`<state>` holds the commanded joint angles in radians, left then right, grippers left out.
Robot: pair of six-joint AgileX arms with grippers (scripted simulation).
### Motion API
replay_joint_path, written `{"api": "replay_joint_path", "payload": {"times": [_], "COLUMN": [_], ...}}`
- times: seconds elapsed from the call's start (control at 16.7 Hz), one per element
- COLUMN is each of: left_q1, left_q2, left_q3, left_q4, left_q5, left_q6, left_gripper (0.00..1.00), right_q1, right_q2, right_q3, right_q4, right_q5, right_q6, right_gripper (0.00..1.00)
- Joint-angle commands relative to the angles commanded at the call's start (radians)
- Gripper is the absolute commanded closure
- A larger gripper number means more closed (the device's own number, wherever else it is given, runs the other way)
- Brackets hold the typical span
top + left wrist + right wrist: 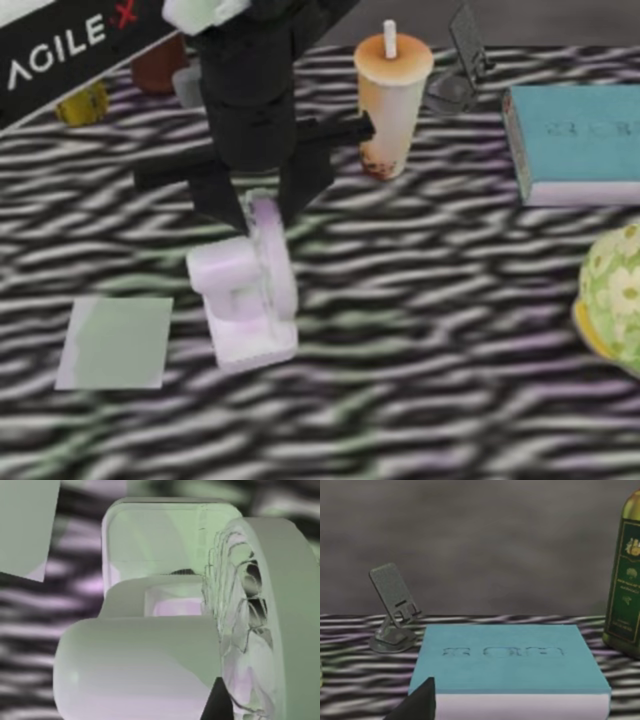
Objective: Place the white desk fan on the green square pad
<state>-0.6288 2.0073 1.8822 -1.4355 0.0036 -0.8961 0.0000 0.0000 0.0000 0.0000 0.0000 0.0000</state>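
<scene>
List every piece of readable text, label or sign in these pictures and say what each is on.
"AGILE X": white letters with a red X, on a black link of the left arm, at the top view's upper left.
Teal book: embossed cover lettering, too blurred to read.
Green bottle: gold label print, too small to read.
White desk fan, green square pad, cup with straw, phone stand: no text visible.

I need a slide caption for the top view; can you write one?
Left tool straddles the white desk fan's ring guard, right of the green square pad.
</scene>
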Motion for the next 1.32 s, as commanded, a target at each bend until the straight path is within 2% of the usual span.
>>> {"api": "replay_joint_path", "payload": {"times": [0.3,0.54,0.78,1.32], "left_q1": [0.000,0.030,0.084,0.244], "left_q2": [-0.002,-0.018,-0.060,-0.226], "left_q3": [-0.011,-0.051,-0.110,-0.302], "left_q4": [-0.001,-0.011,-0.015,0.014], "left_q5": [0.000,0.000,0.000,-0.001], "left_q6": [0.032,0.221,0.574,1.601], "left_gripper": [1.00,1.00,1.00,1.00], "right_q1": [0.000,0.000,0.000,0.000], "right_q2": [0.000,0.000,0.000,0.000], "right_q3": [0.000,0.000,0.000,0.000], "right_q4": [0.000,0.000,0.000,0.000], "right_q5": [0.000,0.000,0.000,0.000], "right_q6": [0.000,0.000,0.000,0.000], "right_gripper": [0.00,0.00,0.00,0.00]}}
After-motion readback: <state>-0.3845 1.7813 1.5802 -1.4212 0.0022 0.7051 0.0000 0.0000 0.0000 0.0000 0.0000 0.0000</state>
